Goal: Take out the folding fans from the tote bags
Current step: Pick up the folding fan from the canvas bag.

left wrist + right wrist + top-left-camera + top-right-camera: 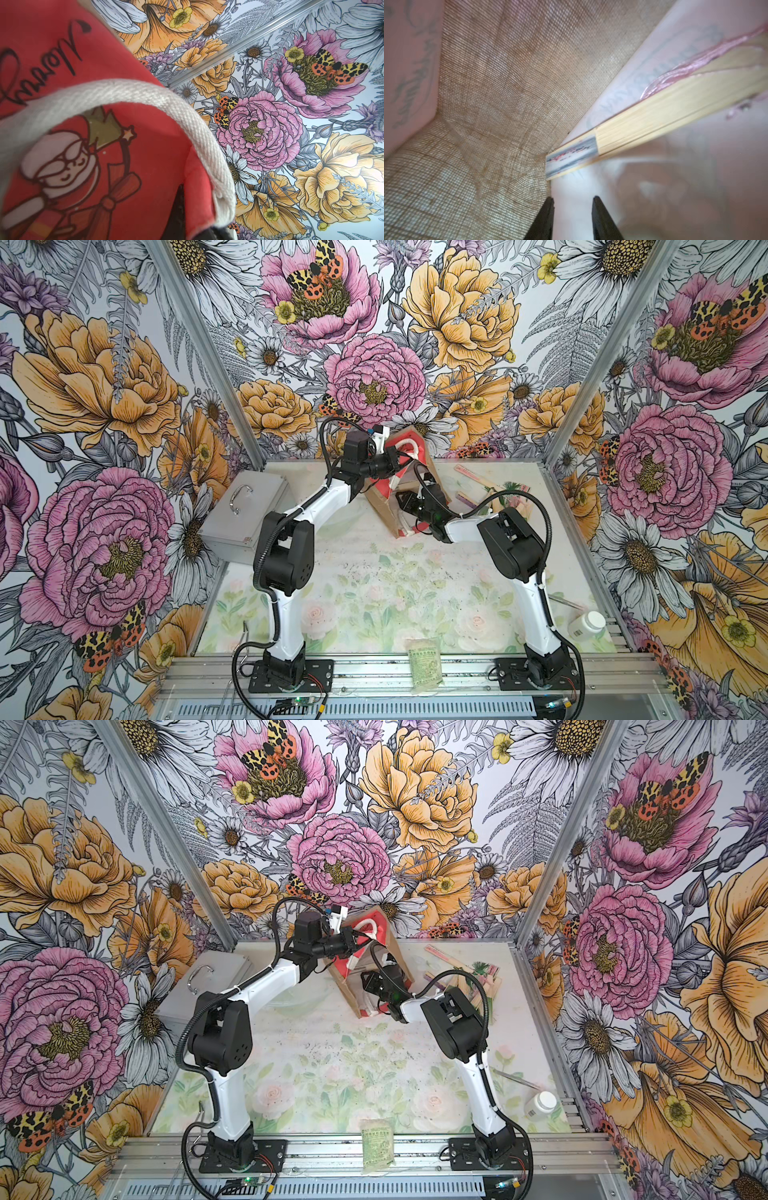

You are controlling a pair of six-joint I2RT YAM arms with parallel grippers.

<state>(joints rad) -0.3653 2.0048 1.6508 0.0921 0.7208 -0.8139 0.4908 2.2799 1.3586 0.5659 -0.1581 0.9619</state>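
The tote bag (pixel 384 506) (pixel 345 986), tan burlap with red printed sides, lies tipped at the back middle of the table. My left gripper (pixel 392 456) (pixel 197 224) is shut on its red printed top edge (pixel 124 166) by the white rope handle (pixel 187 116), holding it raised. Reaching in through the bag's mouth, my right gripper (pixel 403 499) (pixel 573 200) stands open with nothing between its fingers. Just ahead of them a closed folding fan (pixel 664 116) with pale wooden ribs and pink cloth lies along the inner wall. Several folding fans (pixel 505 497) (pixel 478 982) lie on the table right of the bag.
A grey metal case (pixel 245 510) sits at the back left beside my left arm. A green printed packet (pixel 424 662) lies at the front edge in the middle. A white bottle (pixel 586 624) lies at the front right, with a thin metal rod (pixel 565 601) near it.
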